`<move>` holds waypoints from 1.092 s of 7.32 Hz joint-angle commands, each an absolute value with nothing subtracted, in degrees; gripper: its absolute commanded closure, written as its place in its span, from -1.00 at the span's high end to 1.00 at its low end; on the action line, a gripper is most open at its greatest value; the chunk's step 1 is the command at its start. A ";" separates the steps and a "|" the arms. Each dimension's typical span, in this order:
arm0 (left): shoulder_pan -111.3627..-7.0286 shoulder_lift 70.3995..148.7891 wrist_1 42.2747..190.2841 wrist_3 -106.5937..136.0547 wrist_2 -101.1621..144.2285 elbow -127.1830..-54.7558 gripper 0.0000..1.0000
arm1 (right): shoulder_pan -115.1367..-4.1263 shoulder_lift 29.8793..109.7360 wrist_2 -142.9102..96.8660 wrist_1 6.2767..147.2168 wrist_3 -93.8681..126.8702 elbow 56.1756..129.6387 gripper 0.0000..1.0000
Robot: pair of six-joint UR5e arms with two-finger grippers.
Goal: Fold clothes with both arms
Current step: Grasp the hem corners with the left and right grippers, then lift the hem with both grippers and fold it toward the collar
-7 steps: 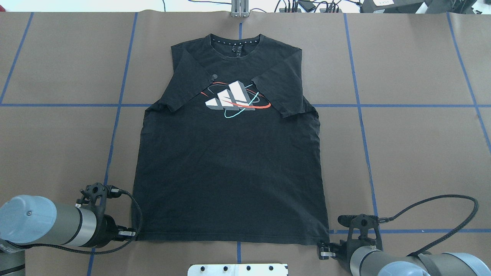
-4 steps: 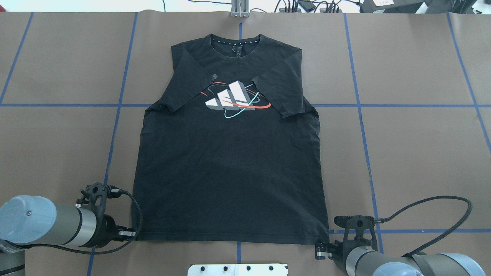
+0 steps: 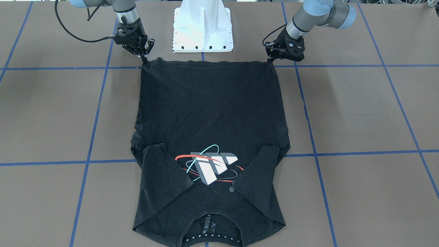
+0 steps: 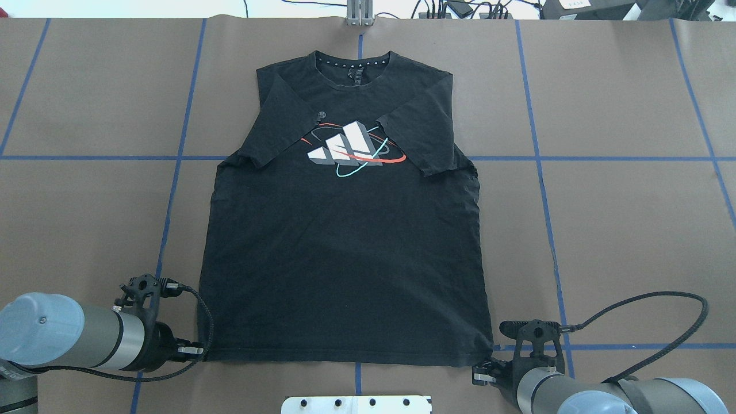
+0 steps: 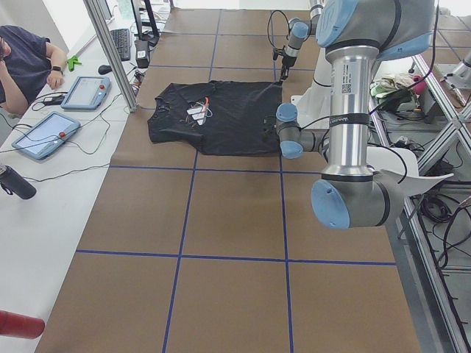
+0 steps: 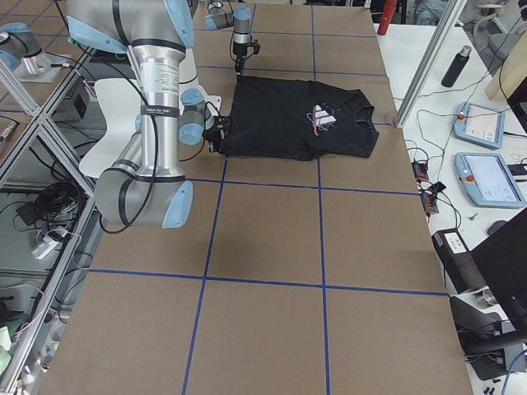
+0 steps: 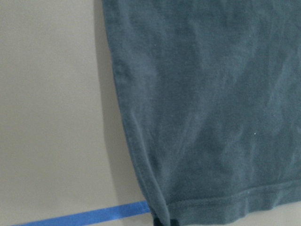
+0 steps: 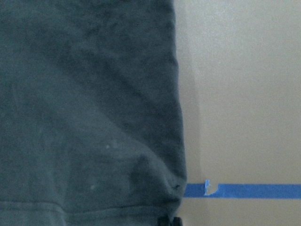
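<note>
T-shirt (image 4: 345, 259), matte black, lies flat on my worktop (image 4: 632, 230). Left pincer (image 4: 195, 349) and right pincer (image 4: 480, 376) clamp its stitched hem corners.

Brown table (image 4: 632, 230) crossed by blue tape lines (image 4: 632, 157). A white base (image 3: 203, 31) stands between the left gripper (image 3: 269, 59) and right gripper (image 3: 144, 56). Well beyond the left gripper, a tablet (image 5: 86, 92) and a seated person (image 5: 26, 55).

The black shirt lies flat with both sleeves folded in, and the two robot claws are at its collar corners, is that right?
Not quite. The left gripper and right gripper are at the two bottom hem corners of the T-shirt, opposite the collar; the overhead exterior view shows it. The sleeves are folded in.
</note>
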State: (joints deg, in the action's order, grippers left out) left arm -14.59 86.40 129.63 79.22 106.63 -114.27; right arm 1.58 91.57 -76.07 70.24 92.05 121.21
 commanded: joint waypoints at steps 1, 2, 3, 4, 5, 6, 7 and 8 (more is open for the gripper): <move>-14.85 86.05 129.55 79.02 107.92 -116.43 -1.00 | 1.06 91.93 -77.86 70.66 91.93 125.13 -1.00; -16.25 85.61 129.12 79.01 115.24 -119.50 -1.00 | -1.21 92.37 -82.22 71.01 91.93 128.46 -1.00; -20.00 85.52 128.76 79.01 120.45 -121.71 -1.00 | -4.36 93.50 -87.83 71.10 91.67 131.11 -1.00; -21.78 83.52 128.76 79.01 124.76 -124.69 -1.00 | -7.53 94.99 -95.55 71.10 91.23 134.09 -1.00; -21.80 80.28 128.76 79.10 128.20 -129.15 -1.00 | -8.17 97.53 -99.89 71.10 91.23 137.86 -1.00; -21.80 78.42 128.76 79.36 129.45 -133.03 -1.00 | -7.83 99.12 -103.06 71.10 91.23 141.55 -1.00; -21.54 77.01 128.85 80.84 129.46 -135.76 -1.00 | -6.60 99.58 -105.27 71.10 91.23 143.77 -1.00; -21.01 77.43 128.85 81.73 129.46 -136.23 -1.00 | -5.90 99.49 -105.29 71.10 91.23 144.40 -1.00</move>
State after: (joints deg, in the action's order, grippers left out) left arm -21.44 77.90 128.82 80.57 129.12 -134.39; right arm -6.78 99.12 -103.93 71.10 91.24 142.62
